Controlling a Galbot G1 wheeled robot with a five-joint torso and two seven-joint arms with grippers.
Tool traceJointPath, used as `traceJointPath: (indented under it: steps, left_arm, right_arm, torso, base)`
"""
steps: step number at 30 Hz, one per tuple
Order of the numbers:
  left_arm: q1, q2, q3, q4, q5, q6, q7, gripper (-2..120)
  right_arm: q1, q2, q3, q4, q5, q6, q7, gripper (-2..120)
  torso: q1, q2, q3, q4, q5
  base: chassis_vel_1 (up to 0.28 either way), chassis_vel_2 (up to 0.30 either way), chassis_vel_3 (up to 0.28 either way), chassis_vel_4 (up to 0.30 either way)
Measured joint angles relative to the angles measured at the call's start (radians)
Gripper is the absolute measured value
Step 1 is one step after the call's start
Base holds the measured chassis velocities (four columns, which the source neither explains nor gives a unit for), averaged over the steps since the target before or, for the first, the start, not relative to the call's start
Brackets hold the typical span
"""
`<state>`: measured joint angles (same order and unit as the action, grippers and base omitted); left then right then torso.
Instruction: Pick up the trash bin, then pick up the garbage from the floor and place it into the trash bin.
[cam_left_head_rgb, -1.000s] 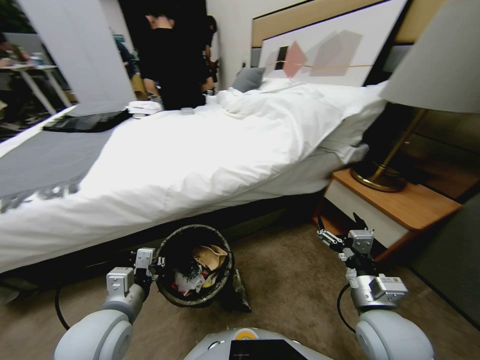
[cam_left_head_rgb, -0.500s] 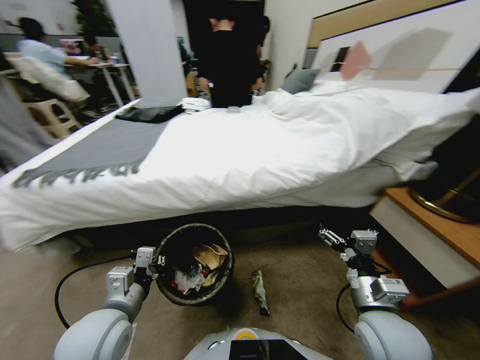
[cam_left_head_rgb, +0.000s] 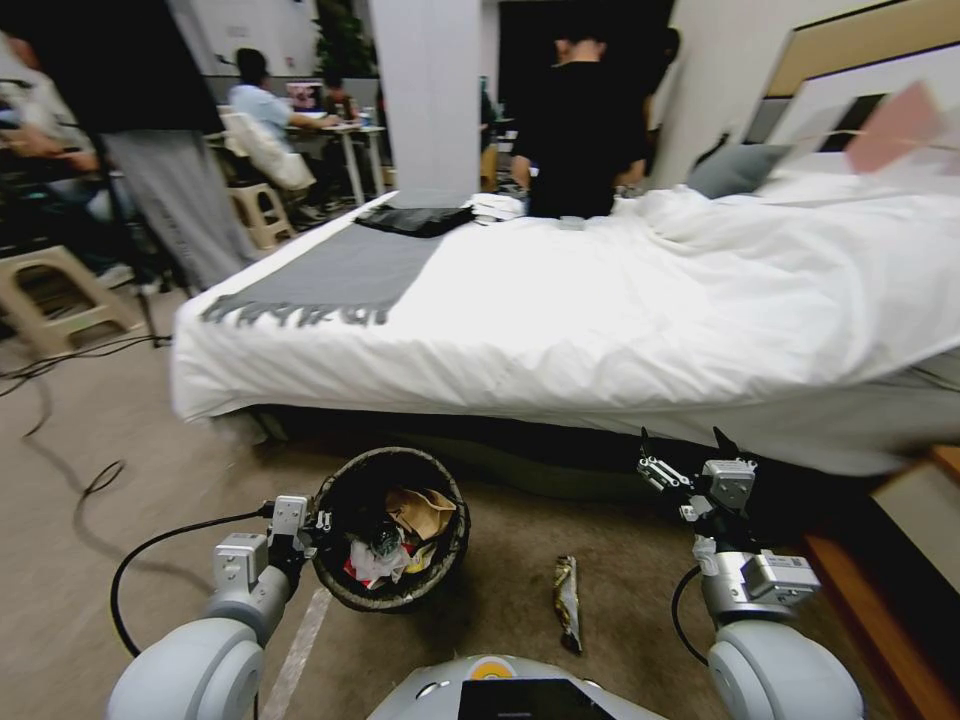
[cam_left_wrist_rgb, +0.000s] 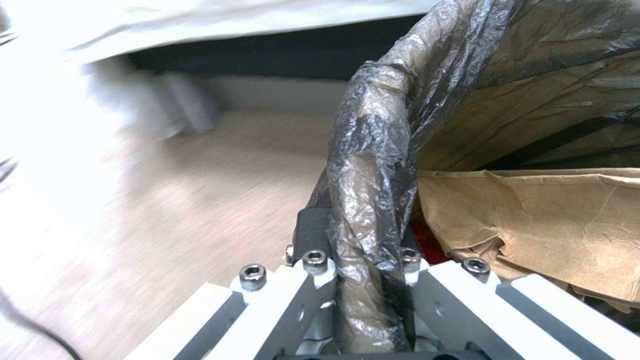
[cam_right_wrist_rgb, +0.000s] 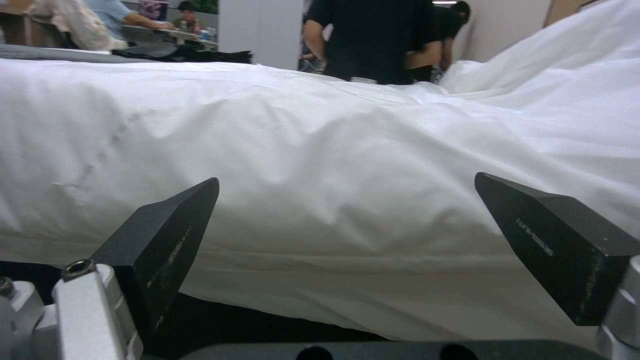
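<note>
- The trash bin (cam_left_head_rgb: 391, 530) is held off the floor beside the bed (cam_left_head_rgb: 620, 300), its bagged rim clamped by the left gripper (cam_left_head_rgb: 312, 524).
- The right gripper (cam_left_head_rgb: 680, 450) is spread wide, empty.
- A wrapper (cam_left_head_rgb: 567, 600) is left on the floor.

A wide bed with a rumpled white duvet (cam_left_head_rgb: 640, 300) and a grey fringed runner (cam_left_head_rgb: 330, 280) stands on tan carpet (cam_left_head_rgb: 100, 440); beyond its far edge, a white pillar (cam_left_head_rgb: 430, 90) (beige plastic stools (cam_left_head_rgb: 60, 290) nearby).

It is a bedroom set in an open workroom: a bed (cam_left_head_rgb: 640, 290) with white duvet fills the middle, desks (cam_left_head_rgb: 345, 135) and plastic stools (cam_left_head_rgb: 55, 290) stand upper left.
</note>
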<state>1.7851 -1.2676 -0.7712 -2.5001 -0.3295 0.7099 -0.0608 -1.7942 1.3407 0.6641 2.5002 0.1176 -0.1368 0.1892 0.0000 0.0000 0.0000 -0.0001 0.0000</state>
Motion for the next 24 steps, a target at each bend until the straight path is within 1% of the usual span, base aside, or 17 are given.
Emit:
traceJointPath:
  steps: [3, 7, 10, 12, 14, 24]
  left_arm:
    - [0.007, 0.0, -0.001, 0.0, 0.0, -0.023, -0.004, 1]
    - [0.012, -0.002, -0.003, 0.0, 0.001, -0.026, -0.006, 1]
    - [0.017, -0.004, -0.005, 0.0, 0.001, -0.028, -0.007, 1]
    - [0.017, -0.004, -0.005, 0.0, 0.001, -0.028, -0.007, 1]
    - [0.018, -0.003, -0.008, 0.0, 0.002, -0.028, -0.008, 1]
    - [0.016, -0.002, -0.009, 0.0, 0.002, -0.028, -0.009, 1]
  right_arm:
    - [0.004, -0.003, -0.001, 0.0, 0.003, -0.002, 0.0, 100]
    - [0.007, -0.004, -0.004, 0.0, 0.004, -0.003, 0.0, 100]
    - [0.011, -0.005, -0.012, 0.0, 0.004, -0.006, 0.002, 100]
    - [0.014, -0.005, -0.018, 0.0, 0.004, -0.01, 0.007, 100]
    - [0.02, -0.005, -0.028, 0.0, 0.004, -0.016, 0.021, 100]
    - [0.03, -0.003, -0.032, 0.0, 0.006, -0.023, 0.031, 100]
  torso:
    - [0.0, 0.0, 0.0, 0.0006, 0.0001]
    - [0.0, 0.0, 0.0, 0.0005, 0.0]
    - [0.0, 0.0, 0.0, -0.0004, 0.0]
    - [0.0, 0.0, 0.0, -0.0005, 0.0001]
    - [0.0, 0.0, 0.0, 0.0, 0.0]
    - [0.0, 0.0, 0.0, 0.0001, 0.0]
  base:
    - [0.111, 0.128, 0.118, 0.108]
    - [0.096, 0.066, 0.08, 0.072]
    - [0.0, 0.0, 0.0, 0.0]
    - [0.0, 0.0, 0.0, 0.0]
    - [0.0, 0.0, 0.0, 0.0]
    - [0.0, 0.0, 0.0, 0.0]
